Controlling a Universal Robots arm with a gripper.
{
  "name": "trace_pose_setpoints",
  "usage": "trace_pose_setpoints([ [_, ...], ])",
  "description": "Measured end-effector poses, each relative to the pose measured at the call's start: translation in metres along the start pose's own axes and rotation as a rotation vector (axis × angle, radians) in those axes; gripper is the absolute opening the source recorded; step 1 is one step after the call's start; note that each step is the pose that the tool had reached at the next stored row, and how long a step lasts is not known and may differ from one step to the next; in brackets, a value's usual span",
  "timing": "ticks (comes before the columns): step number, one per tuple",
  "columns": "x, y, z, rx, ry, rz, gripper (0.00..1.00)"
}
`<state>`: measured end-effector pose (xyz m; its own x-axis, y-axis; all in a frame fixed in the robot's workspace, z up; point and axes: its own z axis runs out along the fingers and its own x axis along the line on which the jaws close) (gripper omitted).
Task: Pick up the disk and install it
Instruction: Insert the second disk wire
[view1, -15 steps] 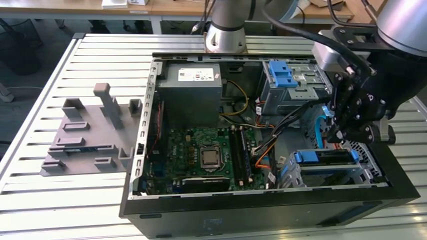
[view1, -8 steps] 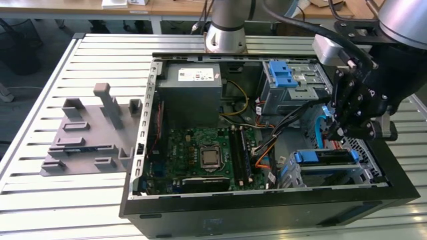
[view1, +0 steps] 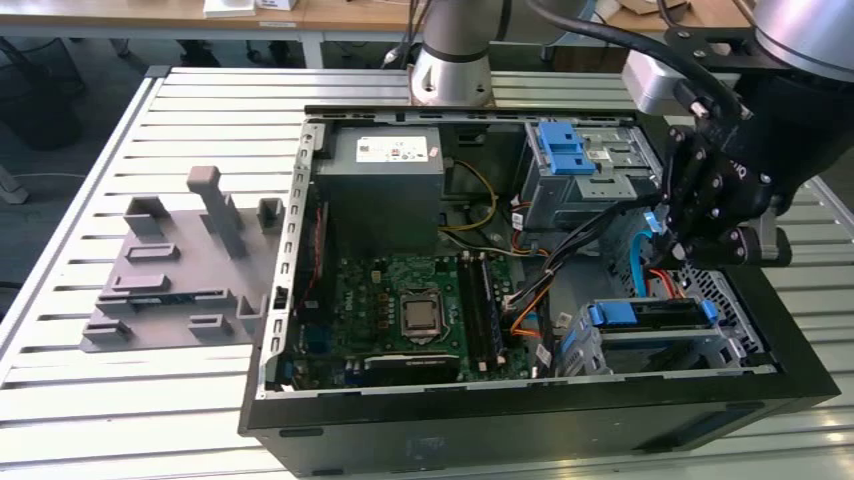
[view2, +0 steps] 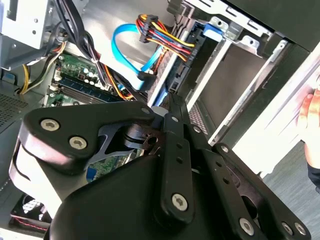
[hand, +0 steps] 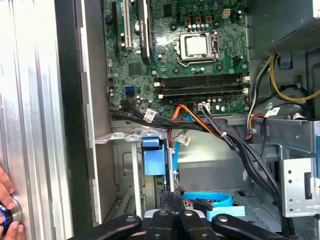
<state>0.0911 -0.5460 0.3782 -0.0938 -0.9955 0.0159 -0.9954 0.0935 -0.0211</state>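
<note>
A ribbed aluminium table (view1: 200, 100) carries the open computer case (view1: 534, 420); office desks (view1: 334, 15) stand at twelve o'clock. The gripper (hand: 176, 214), clenched empty, hovers above the disk (view1: 645, 316), seated at four o'clock.

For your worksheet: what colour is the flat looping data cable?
Light blue cable, clearest in the second wrist view.

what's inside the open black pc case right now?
Inside the black tower case: green motherboard, grey power-supply box, blue-latched grey drive bays, blue data cable. The black pincer covers the corner beneath it.
</note>
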Motion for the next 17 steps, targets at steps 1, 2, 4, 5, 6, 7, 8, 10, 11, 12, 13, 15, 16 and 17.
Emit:
trace_pose_setpoints([
  [1, -0.0014, 0.0001, -0.0001, 0.0000, 0.0000, 0.000, 0.11],
  [2, -0.0026, 0.0002, -0.0004, 0.0000, 0.0000, 0.000, 0.11],
  [4, -0.0047, 0.0004, -0.0019, 0.0000, 0.0001, 0.000, 0.11],
  [5, -0.0056, 0.0005, -0.0027, 0.0000, 0.0001, 0.000, 0.11],
  [6, -0.0066, 0.0006, -0.0036, 0.0000, 0.0000, 0.000, 0.11],
  [7, -0.0076, 0.0006, -0.0044, 0.0000, 0.0000, 0.000, 0.11],
  [8, -0.0087, 0.0007, -0.0053, 0.0000, 0.0001, 0.000, 0.11],
  [10, -0.0110, 0.0009, -0.0071, 0.0000, 0.0000, 0.000, 0.11],
  [11, -0.0122, 0.0010, -0.0081, 0.0000, 0.0002, 0.000, 0.11],
  [12, -0.0133, 0.0011, -0.0091, 0.0000, 0.0001, 0.000, 0.11],
  [13, -0.0145, 0.0012, -0.0100, 0.0000, 0.0001, 0.000, 0.11],
  [15, -0.0169, 0.0014, -0.0116, 0.0000, 0.0001, 0.000, 0.11],
  [16, -0.0185, 0.0016, -0.0121, 0.0000, 0.0003, 0.000, 0.11],
  [17, -0.0204, 0.0018, -0.0123, 0.0000, 0.0009, 0.000, 0.11],
])
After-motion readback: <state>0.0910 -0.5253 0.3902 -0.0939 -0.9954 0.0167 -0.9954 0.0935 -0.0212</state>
